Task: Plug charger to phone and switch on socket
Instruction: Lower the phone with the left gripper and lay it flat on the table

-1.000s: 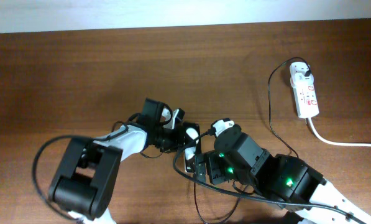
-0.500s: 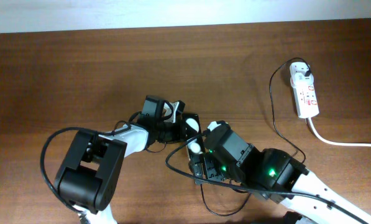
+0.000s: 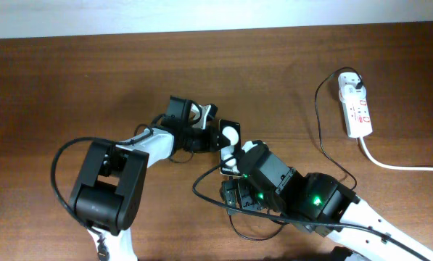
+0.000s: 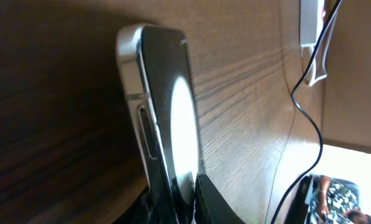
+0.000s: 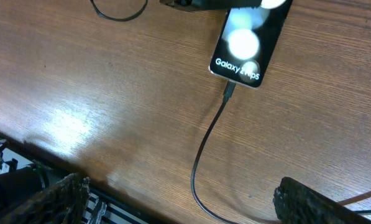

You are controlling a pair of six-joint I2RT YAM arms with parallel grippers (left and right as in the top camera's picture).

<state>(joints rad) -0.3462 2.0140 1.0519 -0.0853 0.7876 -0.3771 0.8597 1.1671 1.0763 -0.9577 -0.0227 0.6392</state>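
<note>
Between the left fingers (image 4: 210, 204) we've got the phone (image 4: 169, 124), pinched tight at its edge, near the middle of the surface (image 3: 93, 72). Over on the right wrist view, the right fingers (image 5: 54, 199) stand wide apart with nothing in them. The charger (image 5: 204, 149) runs up between them, its tip right at the phone's lettered end. Away at the far right lies the socket (image 3: 355, 109), the charger's white plug at its top end.

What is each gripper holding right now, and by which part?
Left gripper clamps the phone by its long side edge. Right gripper is open, holding nothing.
</note>
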